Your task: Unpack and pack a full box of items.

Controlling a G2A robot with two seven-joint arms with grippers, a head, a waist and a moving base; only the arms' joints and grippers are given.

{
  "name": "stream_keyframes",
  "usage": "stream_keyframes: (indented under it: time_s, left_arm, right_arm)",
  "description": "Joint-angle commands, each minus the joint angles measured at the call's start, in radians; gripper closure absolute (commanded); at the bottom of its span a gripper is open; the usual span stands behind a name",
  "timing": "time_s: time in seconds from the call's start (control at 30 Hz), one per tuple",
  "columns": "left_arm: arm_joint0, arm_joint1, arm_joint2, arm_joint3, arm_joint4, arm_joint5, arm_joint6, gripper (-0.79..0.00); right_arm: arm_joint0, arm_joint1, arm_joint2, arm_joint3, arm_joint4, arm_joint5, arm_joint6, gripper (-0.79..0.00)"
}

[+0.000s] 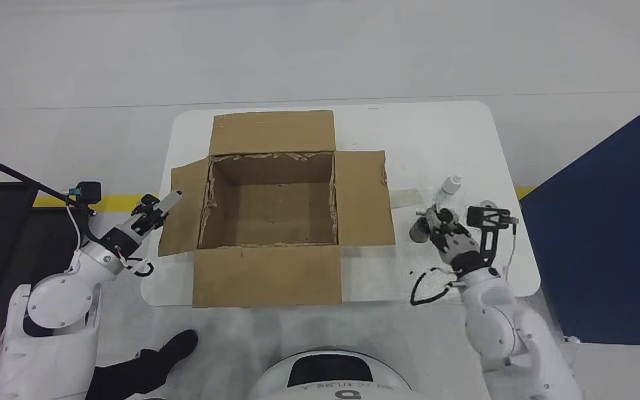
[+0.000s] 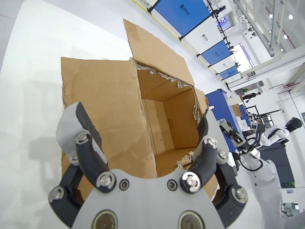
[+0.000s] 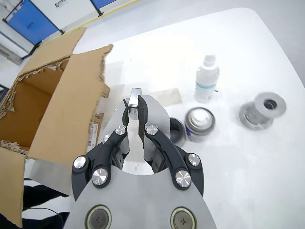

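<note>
Box [image 1: 270, 132], one, one bottle [image 3: 206, 82], one tin [image 3: 199, 125], one spool [image 3: 263, 110], one metal block [image 3: 134, 101]

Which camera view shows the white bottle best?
The right wrist view: the white bottle stands upright on the table, cap and label band clear. The top view shows the bottle only as a small white shape. The left wrist view faces the cardboard box.

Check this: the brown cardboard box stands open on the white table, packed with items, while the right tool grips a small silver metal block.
Not packed: the top view shows the brown cardboard box empty. It does stand open on the white table, and the right tool grips the small silver metal block.
</note>
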Motion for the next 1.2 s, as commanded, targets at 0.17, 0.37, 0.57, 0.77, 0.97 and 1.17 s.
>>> stream_keyframes:
  time_s: [0.17, 0.37, 0.57, 0.77, 0.97, 1.17]
  left_arm:
    - [0.000, 0.000, 0.000, 0.000, 0.000, 0.000, 0.000, -0.785]
    - [0.000, 0.000, 0.000, 0.000, 0.000, 0.000, 0.000, -0.785]
    - [0.000, 0.000, 0.000, 0.000, 0.000, 0.000, 0.000, -0.785]
    - [0.000, 0.000, 0.000, 0.000, 0.000, 0.000, 0.000, -0.785]
    - [0.000, 0.000, 0.000, 0.000, 0.000, 0.000, 0.000, -0.785]
    - [0.000, 0.000, 0.000, 0.000, 0.000, 0.000, 0.000, -0.785]
  right_arm:
    - [-0.126, -0.012, 0.059, 0.058, 0.161, 0.048, -0.138, 0.000]
    - [-0.065, -0.015, 0.071, 0.106, 0.213, 0.131, -0.062, 0.000]
    - [-0.002, -0.016, 0.076, 0.122, 0.204, 0.261, 0.036, 0.000]
    - [0.059, -0.015, 0.067, 0.131, 0.180, 0.364, 0.147, 0.000]
    - [0.112, -0.012, 0.058, 0.161, 0.143, 0.443, 0.253, 0.000]
    - [0.142, -0.010, 0.050, 0.170, 0.107, 0.497, 0.321, -0.351]
